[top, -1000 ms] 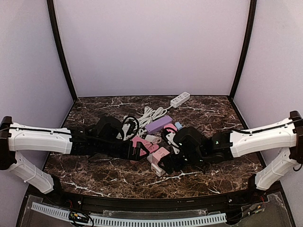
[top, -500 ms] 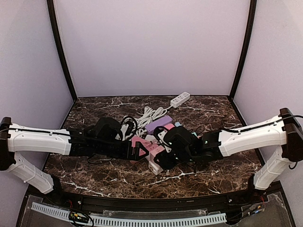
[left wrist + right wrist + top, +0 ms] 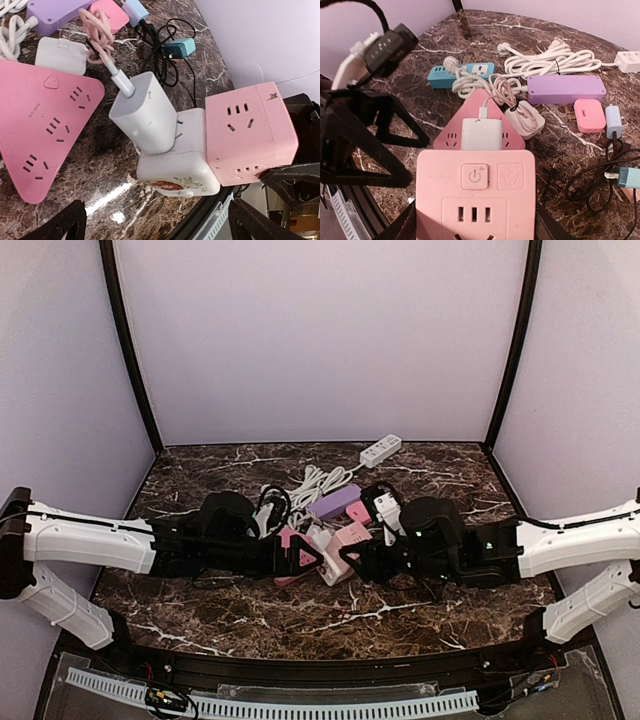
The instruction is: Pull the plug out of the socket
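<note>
Gaping as wide as it goes, the left gripper (image 3: 156, 202) holds nothing, its fingers (image 3: 60, 222) spread to either side just short of the job. The right gripper (image 3: 474, 225) is closed part-way on the socket (image 3: 250, 132), a pink cube that fills the space between its fingers. A white block (image 3: 175, 167) is fixed to the cube's side, and the plug (image 3: 147, 115) stands on it, tilted, between the two grippers at mid-worktop. The plug is a small white charger of hard, glossy plastic. It is probably light and stiff but slick, so the fingers should close on its two broad flat faces, low and near the block, where they meet square surface. The thin pink cable (image 3: 97, 30) leaving its top is soft and looks weak at the joint, so it is a poor thing to pull on. Most of the resistance will likely come from the pins, which calls for a straight pull along them. The cube seems light too, so it would lift with the plug unless the right gripper keeps it braced. Beyond lie a pink triangular strip (image 3: 40, 125), then a purple strip (image 3: 55, 10) and loose cords on the worktop (image 3: 100, 165).
</note>
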Robot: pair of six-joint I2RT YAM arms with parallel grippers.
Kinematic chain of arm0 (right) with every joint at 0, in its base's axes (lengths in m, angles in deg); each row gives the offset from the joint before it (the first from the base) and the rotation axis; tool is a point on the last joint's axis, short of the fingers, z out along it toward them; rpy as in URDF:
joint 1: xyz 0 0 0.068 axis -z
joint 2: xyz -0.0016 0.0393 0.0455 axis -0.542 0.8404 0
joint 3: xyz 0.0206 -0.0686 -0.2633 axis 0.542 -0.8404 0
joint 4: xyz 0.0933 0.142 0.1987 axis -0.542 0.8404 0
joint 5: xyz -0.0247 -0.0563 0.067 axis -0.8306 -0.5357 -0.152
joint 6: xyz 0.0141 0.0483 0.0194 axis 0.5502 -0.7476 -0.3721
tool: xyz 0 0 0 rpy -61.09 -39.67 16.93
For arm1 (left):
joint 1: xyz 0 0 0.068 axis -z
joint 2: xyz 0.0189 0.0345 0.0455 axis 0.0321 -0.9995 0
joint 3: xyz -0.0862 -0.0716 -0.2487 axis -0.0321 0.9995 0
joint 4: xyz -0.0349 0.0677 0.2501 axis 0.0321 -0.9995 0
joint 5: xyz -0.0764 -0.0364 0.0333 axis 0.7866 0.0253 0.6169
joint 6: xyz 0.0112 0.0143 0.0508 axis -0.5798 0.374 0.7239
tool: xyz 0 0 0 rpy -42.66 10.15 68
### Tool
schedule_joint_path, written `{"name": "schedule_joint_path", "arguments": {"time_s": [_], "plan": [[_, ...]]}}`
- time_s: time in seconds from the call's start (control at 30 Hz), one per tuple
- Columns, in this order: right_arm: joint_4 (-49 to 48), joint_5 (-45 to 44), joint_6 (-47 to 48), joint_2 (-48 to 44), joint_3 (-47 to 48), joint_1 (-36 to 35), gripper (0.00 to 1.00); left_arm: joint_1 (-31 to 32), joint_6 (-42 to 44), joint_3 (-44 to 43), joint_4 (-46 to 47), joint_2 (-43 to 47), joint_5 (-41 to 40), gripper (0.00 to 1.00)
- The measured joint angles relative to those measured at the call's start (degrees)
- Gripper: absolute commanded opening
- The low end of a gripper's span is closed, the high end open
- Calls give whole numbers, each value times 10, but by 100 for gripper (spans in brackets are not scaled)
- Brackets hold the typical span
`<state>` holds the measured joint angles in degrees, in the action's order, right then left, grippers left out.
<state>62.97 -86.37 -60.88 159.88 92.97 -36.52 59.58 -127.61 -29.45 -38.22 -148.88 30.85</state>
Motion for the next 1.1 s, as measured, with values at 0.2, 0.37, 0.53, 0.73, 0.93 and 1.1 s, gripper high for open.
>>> {"name": "schedule_joint_path", "arguments": {"time_s": [0.2,0.37,0.53,0.73,0.93,1.1], "plan": [[-66,-4,-1,-31,-20,0,0,0,-9,0,66,-22,42,99],[-108,-4,-2,-37,-48,0,0,0,-17,0,106,-25,54,99],[-143,7,-2,-45,-88,0,0,-1,-28,21,115,10,17,95],[-175,28,3,-57,-103,0,0,-17,-42,28,104,54,-29,78],[-203,38,7,-71,-108,0,0,-28,-49,17,96,19,-20,77],[-205,45,9,-73,-112,0,0,-28,-48,5,92,-3,-6,67]]}}
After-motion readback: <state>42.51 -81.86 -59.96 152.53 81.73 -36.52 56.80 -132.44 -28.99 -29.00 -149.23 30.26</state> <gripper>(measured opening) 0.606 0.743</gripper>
